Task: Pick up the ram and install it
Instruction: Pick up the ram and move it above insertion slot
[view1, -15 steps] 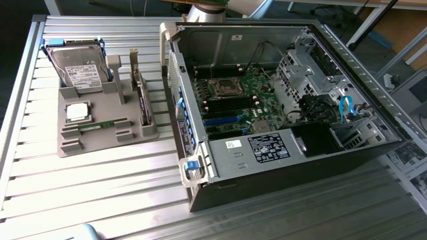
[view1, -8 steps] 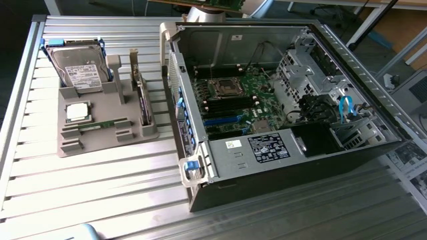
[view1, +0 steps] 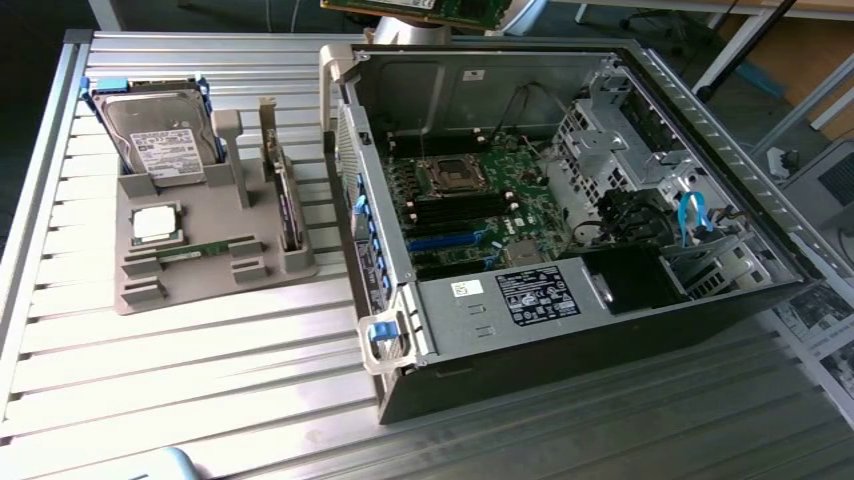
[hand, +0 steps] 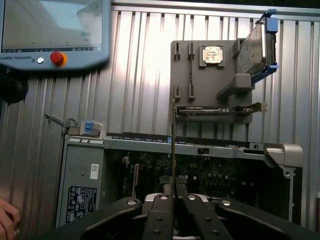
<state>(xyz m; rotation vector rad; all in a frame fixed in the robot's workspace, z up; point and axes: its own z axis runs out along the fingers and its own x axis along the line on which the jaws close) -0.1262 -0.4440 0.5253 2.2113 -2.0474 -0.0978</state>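
Note:
The ram (hand: 172, 142) is a thin green stick seen edge-on, standing upright between my fingertips. My gripper (hand: 173, 186) is shut on its lower end and hangs high over the open computer case (hand: 200, 150). In the exterior view a green board with black chips, the ram (view1: 416, 8), shows at the top edge above the case (view1: 534, 330). A second, alike stick (view1: 200, 250) lies in the grey holder (view1: 147, 290) beside the case. The motherboard's black memory slots (view1: 454, 205) lie bare inside the case.
The holder also carries a silver hard drive (view1: 160, 145) in a blue frame, a square processor chip (view1: 156, 222) and an upright expansion card (view1: 283, 190). A teach pendant (hand: 55, 30) with a red button and a person's hand (hand: 6, 220) sit beside the case.

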